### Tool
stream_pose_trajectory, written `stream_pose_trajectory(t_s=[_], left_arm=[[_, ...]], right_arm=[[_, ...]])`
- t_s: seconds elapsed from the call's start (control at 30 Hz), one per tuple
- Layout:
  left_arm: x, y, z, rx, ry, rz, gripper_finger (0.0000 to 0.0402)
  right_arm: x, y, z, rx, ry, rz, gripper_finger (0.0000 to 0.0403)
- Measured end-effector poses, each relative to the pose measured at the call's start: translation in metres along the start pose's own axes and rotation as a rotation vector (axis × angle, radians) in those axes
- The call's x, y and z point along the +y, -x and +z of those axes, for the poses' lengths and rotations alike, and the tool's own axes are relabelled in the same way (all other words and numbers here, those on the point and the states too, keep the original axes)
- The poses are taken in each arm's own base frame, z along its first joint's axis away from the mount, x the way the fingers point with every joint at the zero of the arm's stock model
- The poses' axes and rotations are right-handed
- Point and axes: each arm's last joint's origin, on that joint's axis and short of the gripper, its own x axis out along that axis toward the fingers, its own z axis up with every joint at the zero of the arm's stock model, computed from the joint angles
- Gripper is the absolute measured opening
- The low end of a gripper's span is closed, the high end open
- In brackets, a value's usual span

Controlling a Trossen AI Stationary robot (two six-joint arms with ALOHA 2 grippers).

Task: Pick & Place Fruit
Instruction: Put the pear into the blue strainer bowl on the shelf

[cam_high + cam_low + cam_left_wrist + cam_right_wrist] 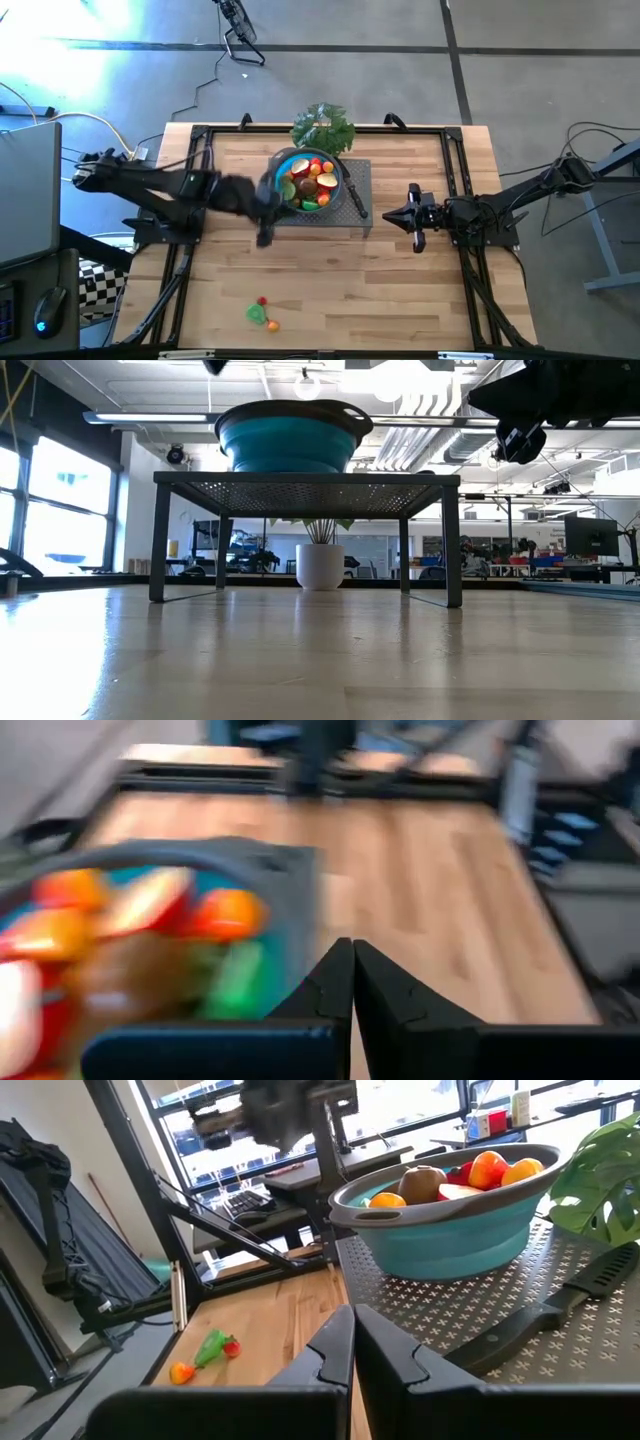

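While both hands are clenched and empty, most fruit [309, 183] sits heaped in the bowl [281, 163].

Seen from above, the blue bowl stands on a dark mesh rack [362, 180] at the far middle of the wooden surface [340, 280]. The left hand [265, 232] hangs just beside the bowl's left rim, fingers pressed together. The right hand [415, 218] waits right of the rack, fingers also together. A knife [355, 198] lies on the rack beside the bowl, a leafy bunch [323, 127] behind it. Three loose fruits [262, 314] lie near the front edge, well apart from the bowl.
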Motion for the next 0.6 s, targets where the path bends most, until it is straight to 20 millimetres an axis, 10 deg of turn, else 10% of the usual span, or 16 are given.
stream_pose_trajectory(t_s=[0.6], left_arm=[[-0.086, 0.002, -0.097, 0.079, 0.129, -0.102, 0.0001]], right_arm=[[0.000, 0.000, 0.002, -0.017, -0.029, 0.003, 0.0004]])
